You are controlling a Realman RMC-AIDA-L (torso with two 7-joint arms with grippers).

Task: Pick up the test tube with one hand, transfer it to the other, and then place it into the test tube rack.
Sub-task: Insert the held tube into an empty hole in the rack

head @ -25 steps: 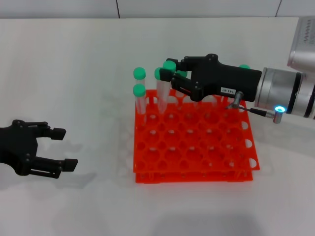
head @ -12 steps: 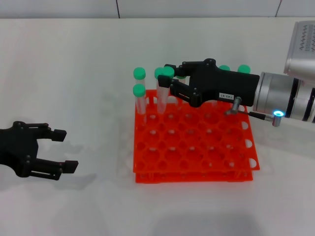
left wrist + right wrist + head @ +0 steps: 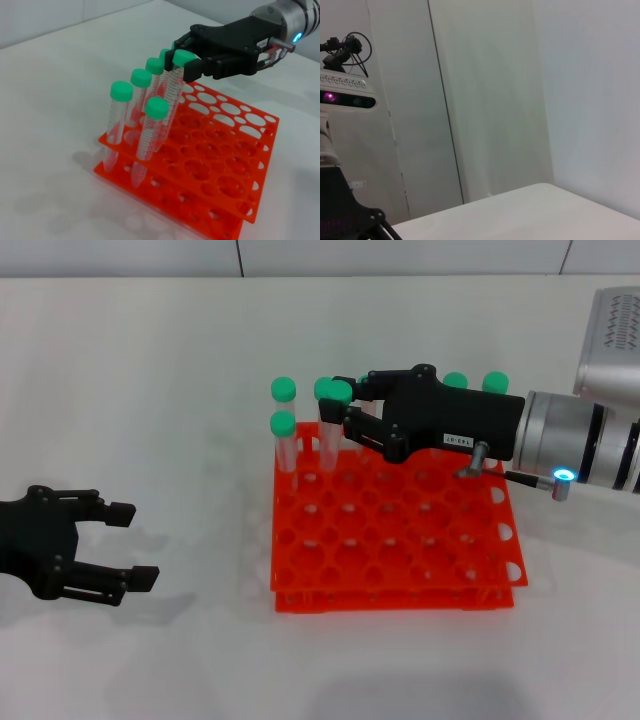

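Observation:
The orange-red test tube rack [image 3: 400, 545] [image 3: 220, 170] stands mid-table. Over its far left corner my right gripper [image 3: 340, 401] [image 3: 188, 56], black with a white label and a blue wrist light, is shut on the green-capped test tube [image 3: 337, 393] [image 3: 175, 95]. That tube leans, with its lower end down in a rack hole. Other green-capped tubes [image 3: 283, 424] [image 3: 121, 91] stand upright around it in the rack's far rows. My left gripper [image 3: 125, 541] rests open and holds nothing, low over the table far left of the rack. The right wrist view shows neither the rack nor the tubes.
Two more capped tubes [image 3: 455, 380] [image 3: 495, 381] stand behind the right arm's black body. White tabletop [image 3: 180, 390] surrounds the rack. The right wrist view shows only a wall, a camera unit [image 3: 347, 97], white tabletop and part of a black gripper.
My right gripper has shifted slightly left and lower with the tube, whose cap sits lower than a second ago. The left gripper has not moved.

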